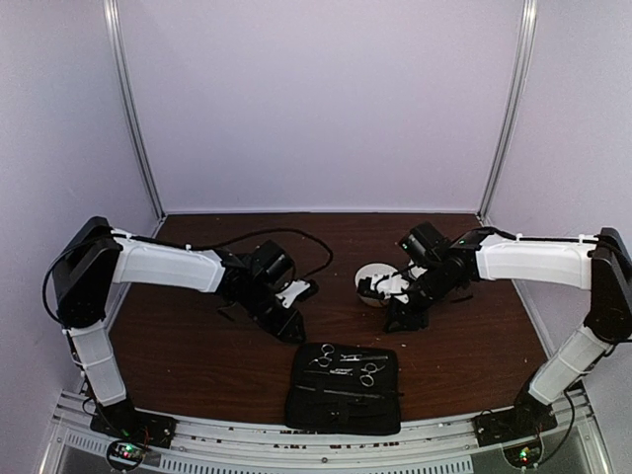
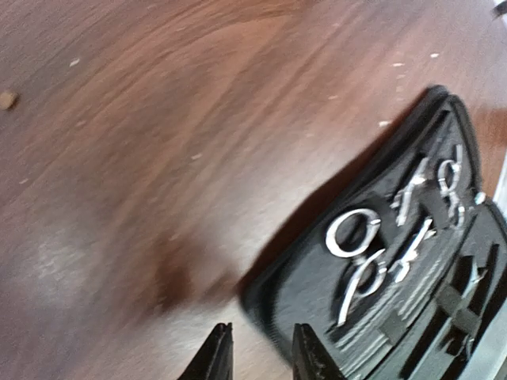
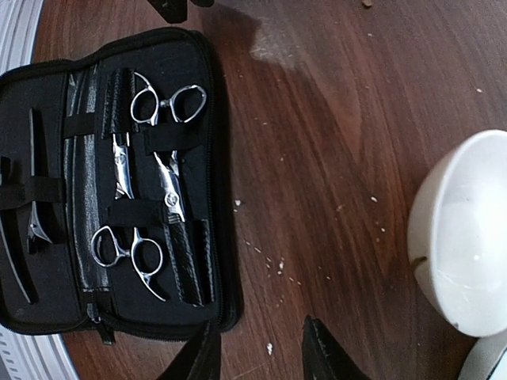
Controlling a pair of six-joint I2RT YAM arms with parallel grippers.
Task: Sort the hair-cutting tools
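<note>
Left arm: raised from its base at the near left corner to a high elbow, then reached rightward and down over the table (image 1: 197, 365).
Left gripper (image 1: 288, 318): tilted down toward the near centre and held just above the wood, close to the far left corner of the case (image 1: 341, 407).
Left jaws: seen in the wrist view as parted by a narrow gap, with nothing between them.
Right arm: raised from the near right corner to an elbow at the right edge, with the forearm stretched leftward.
Right gripper (image 3: 261, 356): pointed down over bare wood between the case and the white bowl (image 3: 463, 229).
Right jaws: set apart, with nothing held.
Scissors (image 3: 169, 190): two silver pairs are strapped head to tail in the far half of the open case.
Thin dark tools (image 3: 33, 198): tucked under the elastic bands in the near half of the case.
Case position: laid open at the near centre edge, between the two bases.
Second bowl (image 3: 489, 362): only its rim is seen, just beside the first.
</note>
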